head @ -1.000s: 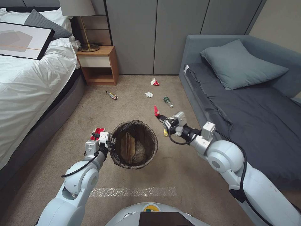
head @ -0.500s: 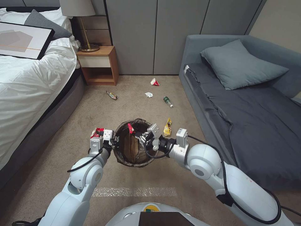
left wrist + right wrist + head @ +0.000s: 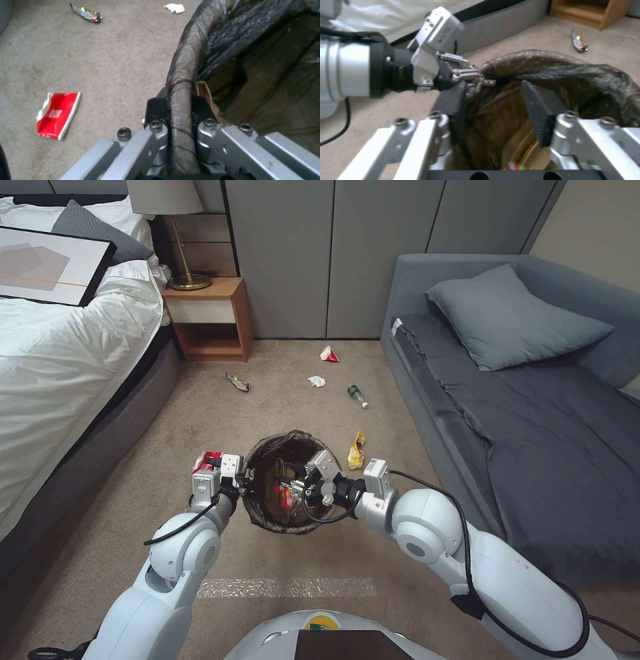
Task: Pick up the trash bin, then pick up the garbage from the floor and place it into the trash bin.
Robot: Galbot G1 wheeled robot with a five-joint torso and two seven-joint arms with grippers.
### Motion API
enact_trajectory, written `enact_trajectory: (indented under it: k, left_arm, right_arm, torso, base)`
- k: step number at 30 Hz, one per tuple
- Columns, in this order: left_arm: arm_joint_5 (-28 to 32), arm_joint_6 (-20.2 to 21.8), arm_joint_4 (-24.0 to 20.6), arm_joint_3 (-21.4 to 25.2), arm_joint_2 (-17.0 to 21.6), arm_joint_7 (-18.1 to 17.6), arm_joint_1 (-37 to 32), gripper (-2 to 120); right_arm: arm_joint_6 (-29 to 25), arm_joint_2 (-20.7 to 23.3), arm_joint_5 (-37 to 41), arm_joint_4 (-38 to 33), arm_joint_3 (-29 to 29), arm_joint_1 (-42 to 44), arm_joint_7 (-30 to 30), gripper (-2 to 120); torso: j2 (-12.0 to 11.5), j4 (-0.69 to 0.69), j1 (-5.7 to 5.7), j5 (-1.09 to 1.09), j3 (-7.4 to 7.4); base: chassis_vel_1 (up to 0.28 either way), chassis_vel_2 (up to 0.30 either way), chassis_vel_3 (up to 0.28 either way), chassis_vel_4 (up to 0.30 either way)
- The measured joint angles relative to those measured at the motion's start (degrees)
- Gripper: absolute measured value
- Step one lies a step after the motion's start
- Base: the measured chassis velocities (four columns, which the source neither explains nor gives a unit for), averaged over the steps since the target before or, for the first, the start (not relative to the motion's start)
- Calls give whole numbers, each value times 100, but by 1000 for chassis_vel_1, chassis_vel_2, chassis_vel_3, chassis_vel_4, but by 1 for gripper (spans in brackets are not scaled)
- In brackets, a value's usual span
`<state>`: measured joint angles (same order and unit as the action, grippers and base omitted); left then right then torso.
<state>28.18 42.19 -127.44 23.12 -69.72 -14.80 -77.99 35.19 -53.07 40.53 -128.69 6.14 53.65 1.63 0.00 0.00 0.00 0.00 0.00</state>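
Since a second ago the right arm has swung in from over the floor by the sofa, and its end effector now sits over the mouth of the bin; the little red wrapper it was carrying now shows down inside the bag.

Going left to right: a red-and-white packet lies on the carpet just beside the left end effector. That one is clamped on the near-left rim of the trash bin, one finger outside and one inside the bag-covered lip, which the left wrist view shows clearly. The bin is held between the two arms, with a tan paper bag and the red wrapper inside. The right end effector is over the opening with its fingers apart and nothing between them, so I'd say the drop is done.

Just right of the bin lies the yellow snack wrapper, clearly nearer the right arm, long axis running roughly away from the robot. That looks like the obvious next grab: the right end effector lifts out, goes a bit right and forward, and comes down across the narrow side. Farther out there's a foil wrapper, a white tissue, another red-and-white packet and a green bottle.
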Motion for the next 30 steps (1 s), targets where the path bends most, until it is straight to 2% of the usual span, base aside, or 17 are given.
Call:
enact_trajectory:
  k: [2, 3, 6, 7, 9, 11, 14, 16, 18, 22, 24, 25, 29, 30]
  left_arm:
    - [0, 0, -5, -11, -5, -3, 3, 5]
    - [0, 0, -5, -11, -5, -3, 3, 5]
    - [0, 0, -9, -21, -11, -3, 6, 5]
    - [0, 0, -9, -21, -11, -3, 6, 5]
    - [0, 0, -9, -25, -16, -4, 16, 5]
    - [0, 0, -9, -25, -16, -5, 19, 5]
    - [1, 0, -5, -25, -24, -7, 38, 5]
    - [3, 0, -2, -24, -30, -8, 45, 5]
    - [20, 0, 14, -8, -53, -11, 66, 5]
    - [31, -2, 24, 19, -61, -11, 69, 5]
    - [39, -10, 41, 80, -95, -11, 71, 5]
    - [39, -10, 41, 80, -95, -11, 71, 5]
    - [44, -22, 42, 167, -115, -8, 71, 5]
    - [44, -22, 42, 167, -115, -8, 71, 5]
  right_arm:
    - [-10, -11, -3, -9, -12, 0, -49, 55]
    - [-10, -11, -3, -9, -12, 0, -49, 55]
    - [-84, -11, -7, -19, -32, 13, -93, 68]
    - [-84, -11, -7, -19, -32, 13, -93, 68]
    - [-213, -9, -19, -13, -45, 52, -170, 80]
    - [-232, -9, -20, -12, -51, 58, -177, 82]
    - [-360, -11, -27, -11, -187, 98, -218, 96]
    - [-410, -18, -27, -13, -256, 115, -225, 98]
    - [-631, -100, -41, -63, -664, 281, -314, 100]
    - [-907, -164, -105, -104, -939, 445, -416, 100]
    - [-1389, -301, -417, -119, -1422, 792, -409, 100]
    - [-1389, -301, -417, -119, -1422, 792, -409, 100]
    - [-1836, -609, -1096, -44, -2148, 1320, -400, 100]
    - [-1836, -609, -1096, -44, -2148, 1320, -400, 100]
  torso:
    - [0, 0, 0, 0, 0]
    - [0, 0, 0, 0, 0]
    - [0, 0, 0, 0, 0]
    - [0, 0, 0, 0, 0]
    - [0, 0, 0, 0, 0]
    - [0, 0, 0, 0, 0]
    - [0, 1, 0, 0, 0]
    - [0, 0, 0, 0, 0]
    - [0, 0, 0, 0, 0]
    - [0, 0, 0, 0, 0]
    - [0, 1, 0, 0, 0]
    - [0, 1, 0, 0, 0]
    - [0, 1, 0, 0, 0]
    - [0, 1, 0, 0, 0]
  base:
    - [0, 0, 0, 0]
    - [0, 0, 0, 0]
    - [0, 0, 0, 0]
    - [0, 0, 0, 0]
    - [0, 0, 0, 0]
    - [0, 0, 0, 0]
    - [0, 0, 0, 0]
    - [0, 0, 0, 0]
    - [0, 0, 0, 0]
    - [0, 0, 0, 0]
    - [0, 0, 0, 0]
    - [0, 0, 0, 0]
    - [0, 0, 0, 0]
    - [0, 0, 0, 0]
